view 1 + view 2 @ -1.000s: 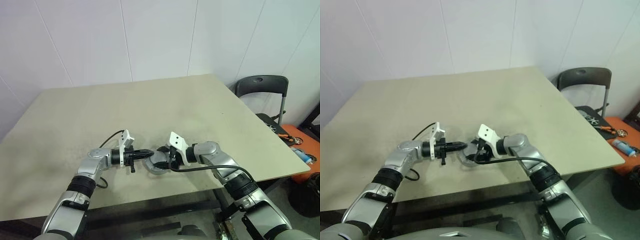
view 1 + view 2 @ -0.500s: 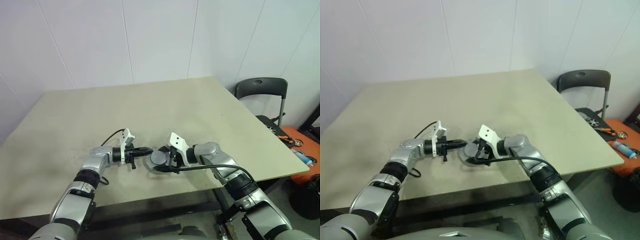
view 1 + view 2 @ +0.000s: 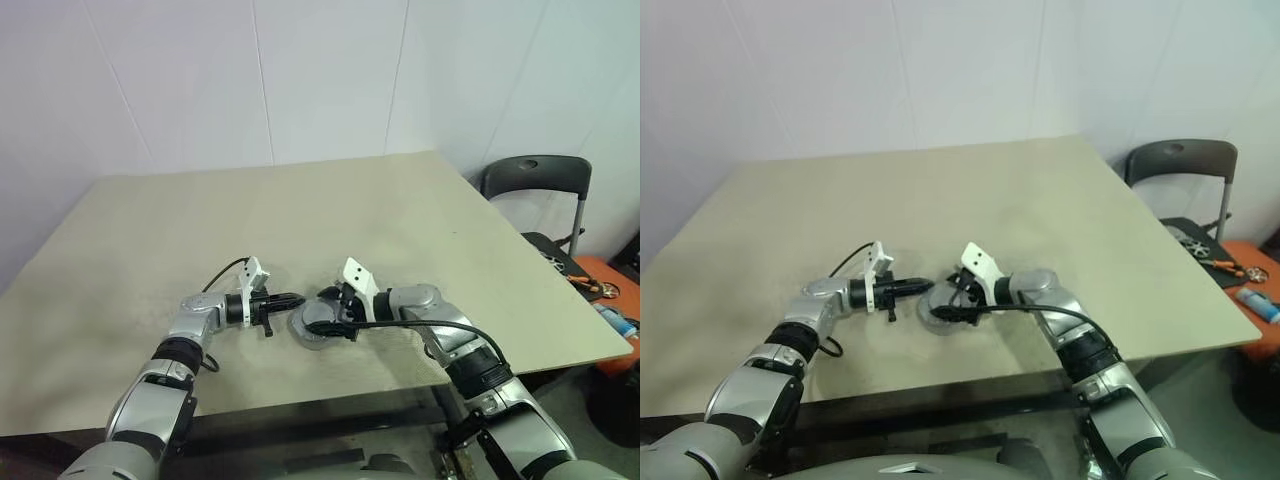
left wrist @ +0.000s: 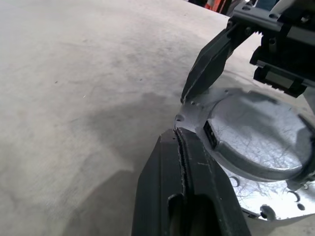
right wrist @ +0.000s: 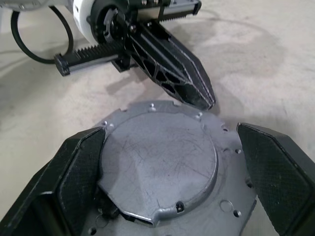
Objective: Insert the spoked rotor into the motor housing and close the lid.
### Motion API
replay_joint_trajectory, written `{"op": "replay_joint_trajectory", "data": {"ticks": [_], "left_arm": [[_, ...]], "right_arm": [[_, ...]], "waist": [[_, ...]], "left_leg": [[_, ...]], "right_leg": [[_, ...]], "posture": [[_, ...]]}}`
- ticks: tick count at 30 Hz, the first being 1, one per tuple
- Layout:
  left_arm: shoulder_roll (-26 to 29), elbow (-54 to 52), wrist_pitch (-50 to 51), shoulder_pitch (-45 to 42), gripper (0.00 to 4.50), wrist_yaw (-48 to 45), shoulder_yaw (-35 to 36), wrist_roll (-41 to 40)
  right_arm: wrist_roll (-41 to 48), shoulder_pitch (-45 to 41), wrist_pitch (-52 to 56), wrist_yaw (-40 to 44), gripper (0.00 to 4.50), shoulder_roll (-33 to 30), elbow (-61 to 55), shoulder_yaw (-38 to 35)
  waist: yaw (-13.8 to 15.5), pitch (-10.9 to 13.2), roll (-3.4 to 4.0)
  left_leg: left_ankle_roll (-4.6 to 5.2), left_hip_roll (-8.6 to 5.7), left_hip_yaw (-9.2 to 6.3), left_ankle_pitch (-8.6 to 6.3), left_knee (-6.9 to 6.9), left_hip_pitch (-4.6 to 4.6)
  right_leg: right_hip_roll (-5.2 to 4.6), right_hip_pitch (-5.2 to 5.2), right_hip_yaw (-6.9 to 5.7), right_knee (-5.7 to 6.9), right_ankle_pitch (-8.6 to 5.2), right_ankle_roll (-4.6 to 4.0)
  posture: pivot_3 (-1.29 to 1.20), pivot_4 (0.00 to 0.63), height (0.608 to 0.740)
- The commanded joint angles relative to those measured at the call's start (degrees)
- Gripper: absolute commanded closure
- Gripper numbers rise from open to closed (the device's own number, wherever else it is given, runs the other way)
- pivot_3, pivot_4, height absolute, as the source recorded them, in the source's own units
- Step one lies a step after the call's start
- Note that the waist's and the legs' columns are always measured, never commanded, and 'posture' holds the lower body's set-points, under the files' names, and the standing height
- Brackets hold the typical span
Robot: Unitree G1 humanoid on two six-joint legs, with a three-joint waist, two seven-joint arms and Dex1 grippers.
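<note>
A: What sits nearest the front edge of the surface (image 3: 420,230)?

B: The housing (image 5: 231,196), a grey flanged piece lying flat near that edge, with the lid (image 5: 160,160) on top of it. The lid is not seated all round: at one side its rim stands up a little, with a dark gap beneath.

A: And the right end effector (image 5: 167,172)?

B: Its fingers (image 5: 78,167) stand wide apart, one on each side of the lid, neither clamped on it. It points left and slightly downward.

A: The left end effector (image 4: 179,135)?

B: Pressed together, holding nothing. Its tip is at the housing's flange on the robot's left, right at the edge; actual contact I cannot tell.

A: Farther back?

B: Bare surface up to the white wall (image 3: 330,80), and a dark chair (image 3: 535,180) past the right corner.
</note>
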Motion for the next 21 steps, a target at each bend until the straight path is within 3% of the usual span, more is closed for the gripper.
{"op": "replay_joint_trajectory", "data": {"ticks": [1, 8, 13, 21], "left_arm": [[-0.1, 7.4, 2.7, 3.6, 4.50, -1.8, -2.4, 5.6], [1.7, 12.2, 0.9, 2.4, 4.50, -3.6, 2.1, 5.8], [4.1, 9.9, 3.5, 1.2, 4.50, -7.1, 3.3, 5.2], [5.6, -8.8, 17.1, 4.3, 4.50, -5.7, 7.7, -1.1]], "right_arm": [[-2.5, 1.6, 2.4, -1.5, 0.03, -0.8, 3.7, 1.3], [-2.7, 2.6, 2.3, -1.7, 0.03, -0.9, 3.3, 1.9], [-3.0, 2.5, 1.9, -1.9, 0.03, -0.9, 3.9, 2.2], [-3.3, 2.2, 1.3, -1.9, 0.03, -1.2, 4.7, 3.0]], "waist": [[0.0, 0.0, 0.05], [-0.3, 0.3, 0.28], [-0.8, 0.4, 0.21], [-1.8, 1.1, 0.05]], "left_leg": [[0.00, 0.00, -0.01, 0.00, -0.02, 0.00], [0.00, -0.16, -0.04, 0.00, -0.14, -0.10], [0.00, -0.16, -0.18, 0.00, -0.27, -0.08], [0.01, -0.22, -0.25, 0.01, -0.38, -0.11]], "right_leg": [[0.00, -0.01, -0.01, 0.01, -0.02, 0.02], [-0.04, -0.31, 0.07, 0.15, -0.06, 0.08], [0.05, -0.62, 0.07, 0.59, -0.20, 0.03], [0.02, -0.74, 0.17, 0.64, -0.13, 0.16]], "posture": [[0.00, 0.000, 0.740], [0.00, 0.000, 0.740], [0.00, 0.000, 0.740], [0.00, 0.000, 0.740]]}}
